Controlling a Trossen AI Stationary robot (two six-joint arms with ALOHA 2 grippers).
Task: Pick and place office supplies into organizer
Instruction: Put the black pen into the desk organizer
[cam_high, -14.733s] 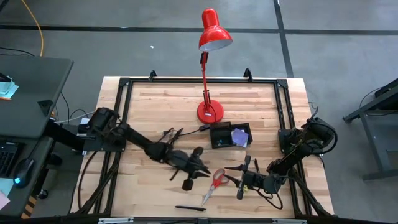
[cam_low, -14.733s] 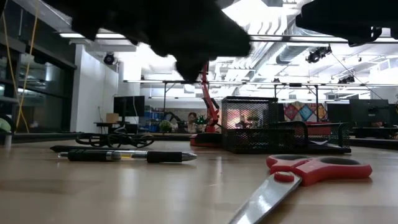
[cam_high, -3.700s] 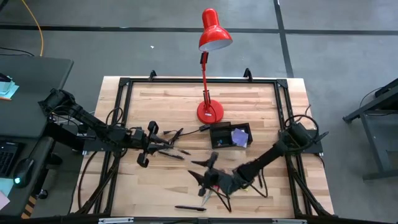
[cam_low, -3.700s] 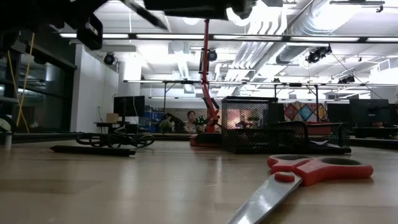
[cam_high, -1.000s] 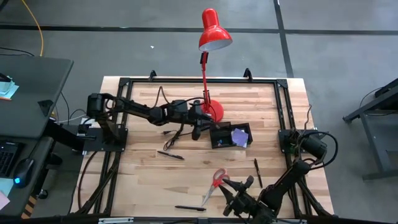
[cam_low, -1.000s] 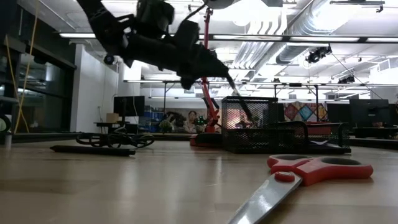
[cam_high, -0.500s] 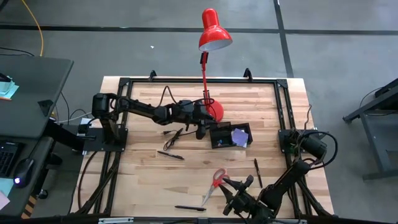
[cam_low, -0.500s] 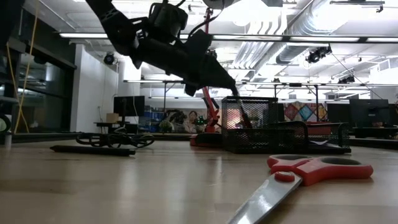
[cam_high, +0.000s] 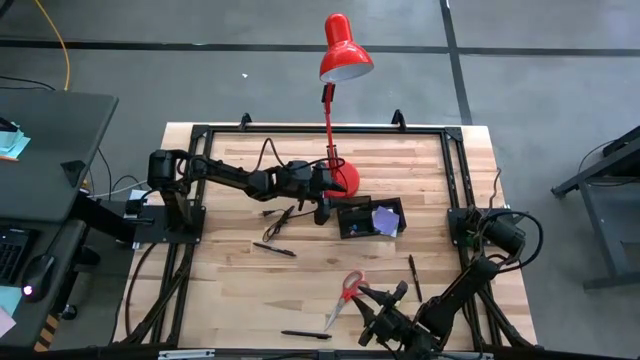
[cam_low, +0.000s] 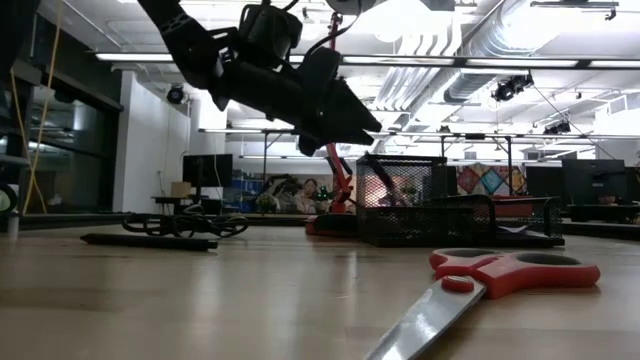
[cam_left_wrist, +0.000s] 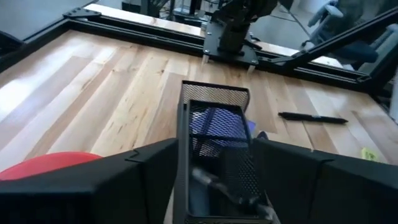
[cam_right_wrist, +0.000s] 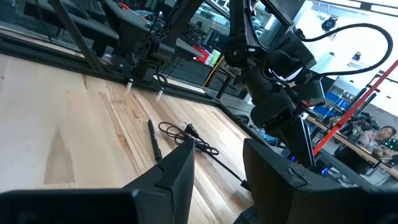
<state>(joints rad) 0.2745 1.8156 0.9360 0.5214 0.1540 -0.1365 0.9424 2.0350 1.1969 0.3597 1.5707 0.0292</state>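
Pen (cam_left_wrist: 224, 190) lies slanted inside the organizer (cam_left_wrist: 214, 99), directly below the left gripper (cam_high: 322, 207), whose jaws stand open.

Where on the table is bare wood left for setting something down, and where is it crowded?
Bare wood runs along the far strip left of the red lamp, and on the near-left corner below the pen. It is crowded at the middle: left gripper over the organizer, the cable, and near the scissors by the right gripper.
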